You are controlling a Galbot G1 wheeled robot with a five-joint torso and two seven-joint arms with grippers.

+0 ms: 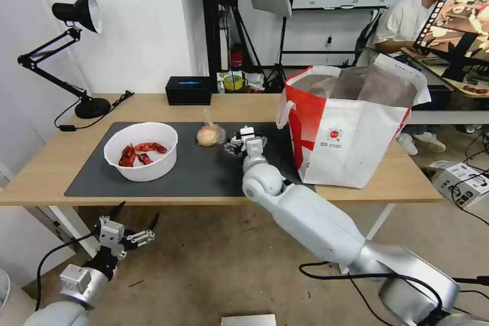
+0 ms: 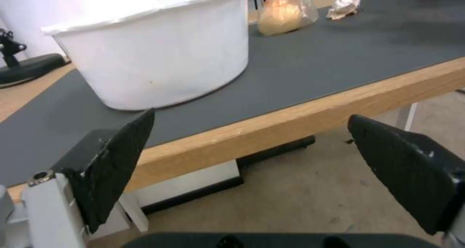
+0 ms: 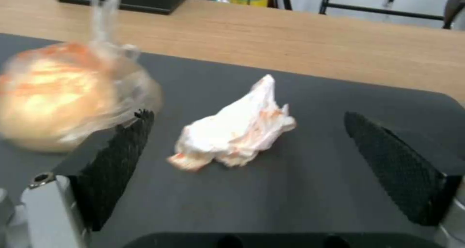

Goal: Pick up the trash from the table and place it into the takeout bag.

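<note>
The right gripper (image 3: 247, 161), jaws wide apart, hangs around the crumpled white tissue (image 3: 235, 131) on the dark grey mat (image 3: 339, 190). The bagged round bun (image 3: 63, 95) touches 1 finger and might get bumped. The left gripper (image 1: 135, 224) waits, spread wide, in front of the table (image 1: 51, 163).

My right arm reaches forward, its hand (image 3: 247, 161) spread wide; my left hand (image 1: 136, 224) hangs low, likewise spread.

One bowl (image 1: 141, 151), bun (image 1: 207, 135), tissue (image 3: 236, 128), bag (image 1: 351, 127)
</note>
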